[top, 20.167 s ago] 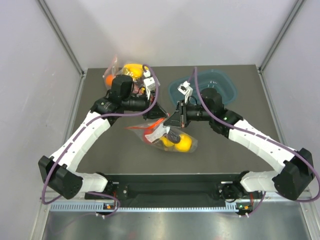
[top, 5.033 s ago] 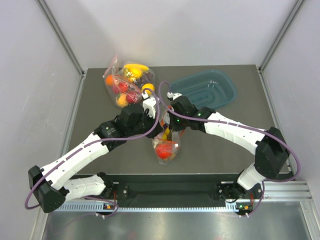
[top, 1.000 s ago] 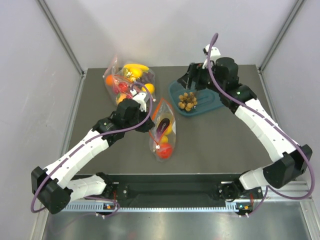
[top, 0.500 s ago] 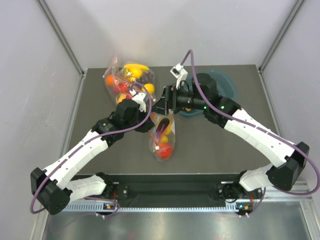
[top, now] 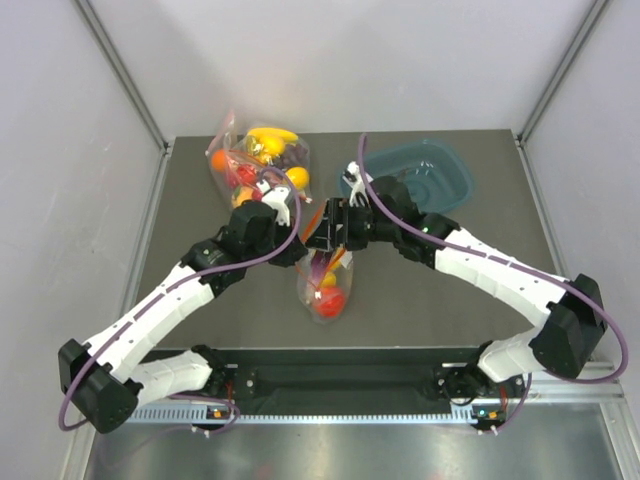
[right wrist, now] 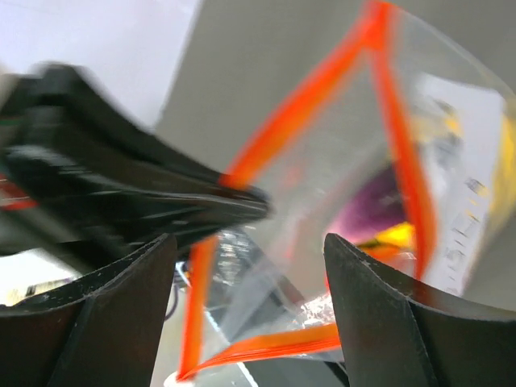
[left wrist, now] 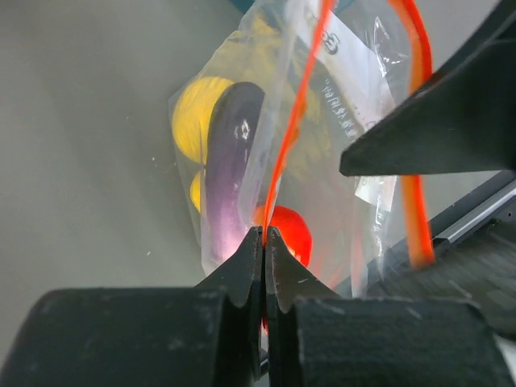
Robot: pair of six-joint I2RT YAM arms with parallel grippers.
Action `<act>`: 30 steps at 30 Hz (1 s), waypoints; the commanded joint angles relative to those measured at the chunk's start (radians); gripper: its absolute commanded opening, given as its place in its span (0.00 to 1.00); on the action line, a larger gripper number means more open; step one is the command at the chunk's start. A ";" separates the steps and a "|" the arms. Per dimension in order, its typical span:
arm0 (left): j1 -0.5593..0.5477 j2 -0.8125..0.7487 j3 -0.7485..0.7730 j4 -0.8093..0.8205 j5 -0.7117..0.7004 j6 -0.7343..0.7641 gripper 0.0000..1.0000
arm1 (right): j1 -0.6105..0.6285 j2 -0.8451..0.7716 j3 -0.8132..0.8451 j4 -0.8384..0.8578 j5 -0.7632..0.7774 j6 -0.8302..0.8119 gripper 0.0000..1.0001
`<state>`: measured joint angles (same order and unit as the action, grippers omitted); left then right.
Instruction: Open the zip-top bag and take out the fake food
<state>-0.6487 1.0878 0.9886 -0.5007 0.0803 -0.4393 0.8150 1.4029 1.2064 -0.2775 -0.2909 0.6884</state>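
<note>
Pinching one lip of the zip-top bag (top: 325,285) by its red-orange zip strip (left wrist: 298,105), my left gripper (left wrist: 264,234) is fully closed, jaws flat together with only that thin plastic edge between them. Why: the hold lifts one side of the mouth off the worktop (top: 420,320), so the opening gapes instead of lying flat. The bag sits mid-worktop between my two arms, mouth toward the far side, closed end nearest the bases. My right gripper (right wrist: 248,242) is spread wide, holds nothing, and is aimed straight at the open mouth; the right wrist view shows the strip making a loop just in front of it. Fake food inside: purple eggplant (left wrist: 230,161), yellow lemon (left wrist: 193,121), red tomato (left wrist: 292,234), the tomato down at the closed end. Judgement: bag open, step in hand is reaching in for a piece. The teal tray (top: 455,170) just behind the right arm looks like the drop spot. A second bag (top: 255,160) of fruit lies at the far left, not involved. Risk: wide jaws snag the free lip and fold the mouth shut.
</note>
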 commanded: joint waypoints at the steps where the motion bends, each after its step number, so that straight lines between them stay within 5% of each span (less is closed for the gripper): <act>1: 0.003 -0.035 -0.021 0.021 -0.017 0.005 0.00 | 0.001 -0.033 -0.036 -0.009 0.101 0.056 0.73; 12: 0.004 -0.077 -0.039 0.053 -0.008 0.010 0.00 | 0.003 0.090 0.050 -0.238 0.259 0.011 0.70; 30: 0.003 -0.040 -0.034 0.131 0.108 0.039 0.00 | 0.093 0.304 0.252 -0.288 0.300 0.017 0.67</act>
<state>-0.6445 1.0409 0.9489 -0.4488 0.1440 -0.4114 0.8772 1.6798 1.4082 -0.5591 -0.0006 0.7033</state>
